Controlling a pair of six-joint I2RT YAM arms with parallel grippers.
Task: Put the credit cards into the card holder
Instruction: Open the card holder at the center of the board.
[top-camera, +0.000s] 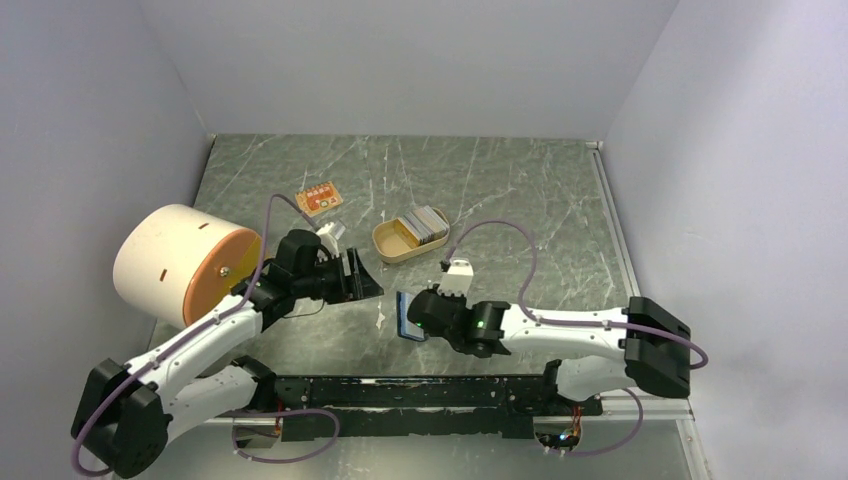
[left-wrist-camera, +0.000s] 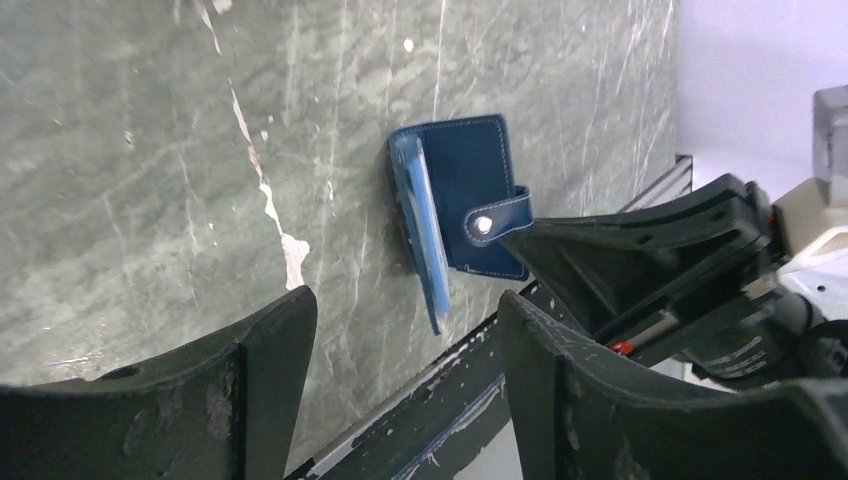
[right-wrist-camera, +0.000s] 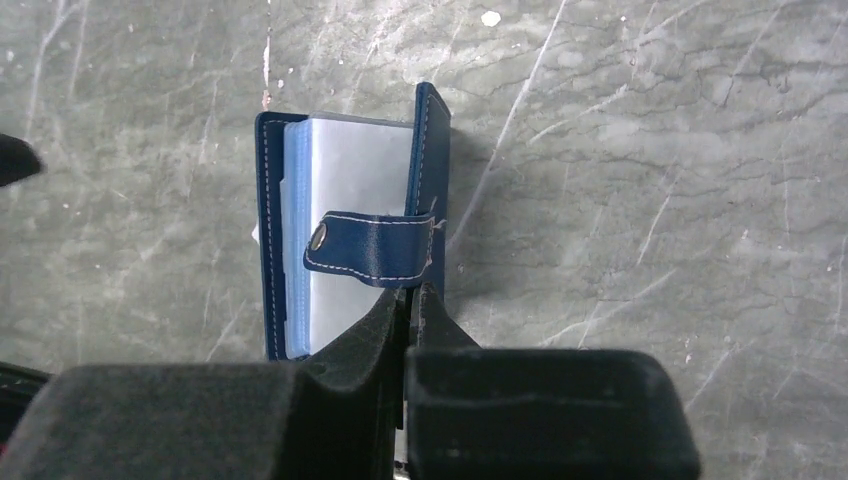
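Card holder (right-wrist-camera: 345, 160) stands half open on its edge on the counter (right-wrist-camera: 650, 150). One navy cover is pinched in the clenched right hand (right-wrist-camera: 410, 300), right by the snap strap. Facing it, the left hand (left-wrist-camera: 405, 305) hangs released and empty, its fingers spread toward the holder. Beyond the right hand, well apart, the credit cards (top-camera: 424, 222) sit stacked in a tan oval tray (top-camera: 384, 243).

Camera positions: one overhead, two wrist-mounted.
Overhead looks down from behind, distant; both wrist cameras face the table (top-camera: 500, 180) closely, sharing the card holder (left-wrist-camera: 470, 190).
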